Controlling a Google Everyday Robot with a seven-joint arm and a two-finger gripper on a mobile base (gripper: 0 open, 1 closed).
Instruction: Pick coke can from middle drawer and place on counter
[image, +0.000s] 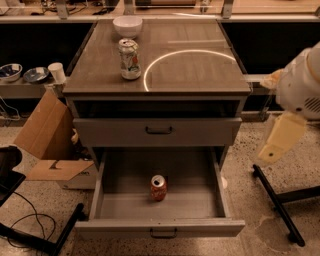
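The coke can (158, 187) is small and red with a silver top. It stands upright in the middle of the open middle drawer (107, 205), the lowest one, pulled out toward me. The counter (200, 75) is the cabinet's glossy grey-brown top with a bright ring reflection. My gripper (270, 150) hangs as a pale beige piece under the white arm joint (300, 85) at the right edge. It is beside the cabinet, well right of and above the can, and holds nothing that I can see.
A dented silver-white can (129, 59) and a white bowl (127, 25) stand on the counter's left half. The drawer above (159, 131) is closed. A cardboard box (47, 145) lies on the floor to the left. Black stand legs (277, 205) lie to the right.
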